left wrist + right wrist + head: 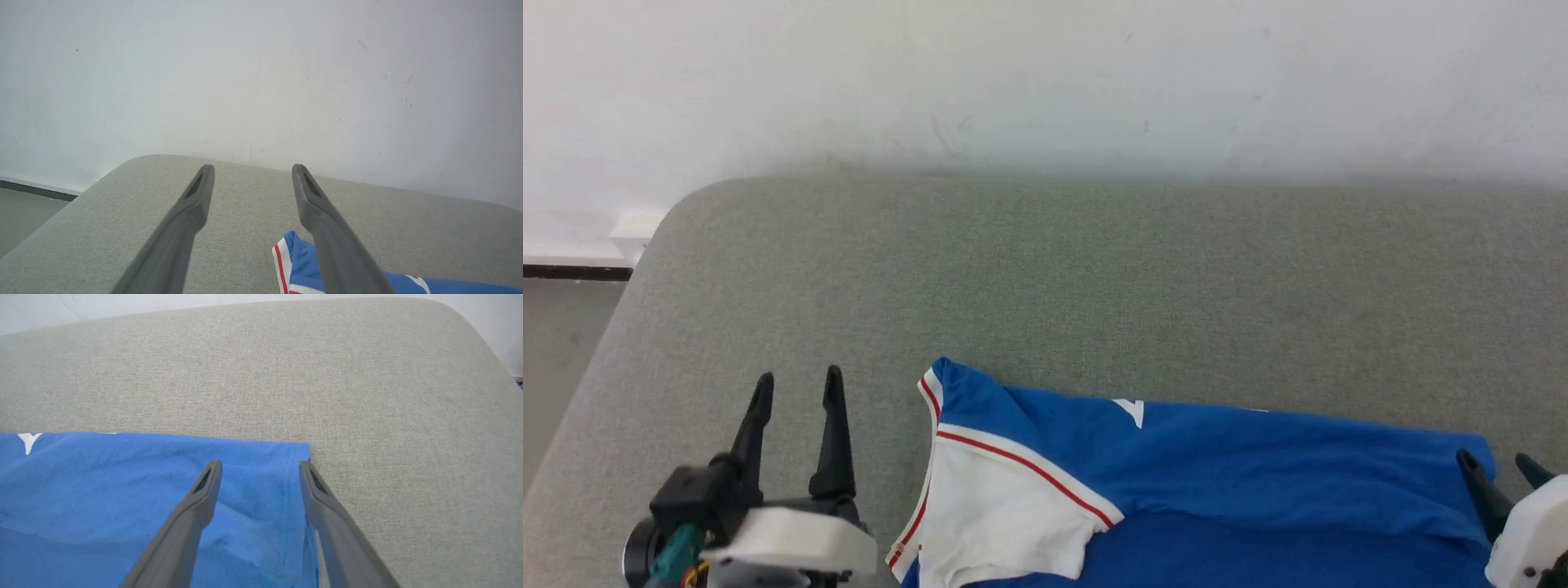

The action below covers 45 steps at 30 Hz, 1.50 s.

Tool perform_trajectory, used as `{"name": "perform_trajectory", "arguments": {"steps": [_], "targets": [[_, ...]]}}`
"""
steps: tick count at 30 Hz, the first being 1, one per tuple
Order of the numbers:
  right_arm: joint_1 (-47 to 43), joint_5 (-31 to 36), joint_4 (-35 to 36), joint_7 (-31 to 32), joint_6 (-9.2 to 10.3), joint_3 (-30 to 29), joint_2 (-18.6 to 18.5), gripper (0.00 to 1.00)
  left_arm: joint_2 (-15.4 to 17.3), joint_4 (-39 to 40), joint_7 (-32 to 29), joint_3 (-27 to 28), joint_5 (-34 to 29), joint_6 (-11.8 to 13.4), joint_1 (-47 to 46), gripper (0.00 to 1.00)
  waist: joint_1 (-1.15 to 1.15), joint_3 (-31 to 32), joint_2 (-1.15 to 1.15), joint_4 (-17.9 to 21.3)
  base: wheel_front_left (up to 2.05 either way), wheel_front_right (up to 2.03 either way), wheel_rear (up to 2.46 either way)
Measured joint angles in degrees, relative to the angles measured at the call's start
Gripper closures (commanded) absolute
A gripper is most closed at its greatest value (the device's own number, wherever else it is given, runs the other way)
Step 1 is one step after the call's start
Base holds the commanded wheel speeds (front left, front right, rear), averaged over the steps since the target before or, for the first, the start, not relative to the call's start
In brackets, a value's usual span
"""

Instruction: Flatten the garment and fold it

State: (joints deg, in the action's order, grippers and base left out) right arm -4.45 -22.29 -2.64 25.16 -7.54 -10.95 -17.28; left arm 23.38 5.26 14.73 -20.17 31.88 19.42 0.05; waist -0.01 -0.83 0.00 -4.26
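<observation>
Blue jersey-knit T-shirt (1241,482) lies lower centre to lower right of head view: soft, creased, top layer folded over itself. Long axis runs left-right, white sleeve (996,514) with thin red trim toward left, stitched hem (288,477) toward right. Underneath: grey-green woven pad (1094,269), rounded corners. Lower left, left gripper (799,376): fingers spread, empty, over bare pad beside shirt. Lower right, right gripper (1493,457): fingers spread, empty, above hem corner.

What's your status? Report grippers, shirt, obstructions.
Left gripper open, empty, beside white sleeve. Right gripper open, empty, over hem corner. Bright blue T-shirt with white sleeve and red trim lies doubled over on grey fabric surface. No obstruction seen.
</observation>
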Motion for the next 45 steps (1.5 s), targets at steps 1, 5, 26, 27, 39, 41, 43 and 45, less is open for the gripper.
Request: {"name": "perform_trajectory", "arguments": {"steps": [1, 5, 26, 27, 39, 41, 43, 45], "targets": [[-0.2, 1.1, -0.1, 0.0, 0.01, -1.3, 1.6, 0.0, -1.7, 1.1, 0.0, 2.3, -2.0, -0.4, 1.7, 0.0, 0.0, -0.1, 0.0, 0.0, 0.0, 0.0, 0.0], [-0.6, 5.5, -2.2, 0.0, 0.01, -6.0, 6.7, 0.0, -6.9, 3.5, 0.0, 7.1, -10.0, -3.9, 6.0, 0.0, 0.01, -0.7, 0.0, -0.2, 0.0, 0.0, 0.0], [3.7, 12.8, -15.5, -0.6, -0.01, -13.6, 11.1, 0.0, -16.5, 5.1, 0.0, 13.5, -27.0, -13.3, 6.9, 0.0, 0.01, -5.8, 0.0, -2.4, 0.0, 0.0, 0.0], [3.9, 11.9, -15.9, -0.4, 0.0, -13.2, 10.8, 0.18, -16.6, 5.1, 0.0, 13.6, -27.0, -13.6, 6.7, 0.0, 0.0, -6.2, 0.0, -2.6, 0.0, 0.0, 0.0], [4.2, 7.2, -16.2, -1.7, -0.14, -12.4, 8.4, 1.0, -18.2, 3.3, 0.0, 15.3, -28.0, -15.5, 6.7, 0.0, 0.01, -4.8, 0.0, -2.2, 0.0, 0.0, 0.0], [4.2, 7.2, -16.3, -1.7, -0.13, -14.2, 6.8, 1.0, -18.3, 3.1, 0.0, 15.5, -28.0, -16.1, 6.8, 0.0, 0.01, -4.2, 0.0, -1.9, 0.0, 0.0, 0.0], [4.1, 8.0, -16.8, -1.6, -0.09, -16.5, 4.5, 1.0, -18.4, 2.9, 0.0, 15.5, -28.1, -16.4, 7.0, 0.0, 0.01, -3.7, 0.0, -1.6, 0.0, 0.0, 0.0], [4.1, 9.2, -17.4, -1.7, -0.08, -18.7, 2.3, 1.0, -18.6, 2.8, 0.0, 15.6, -28.2, -16.9, 7.0, 0.0, 0.01, -3.3, 0.0, -1.3, 0.0, 0.0, 0.0]]}}
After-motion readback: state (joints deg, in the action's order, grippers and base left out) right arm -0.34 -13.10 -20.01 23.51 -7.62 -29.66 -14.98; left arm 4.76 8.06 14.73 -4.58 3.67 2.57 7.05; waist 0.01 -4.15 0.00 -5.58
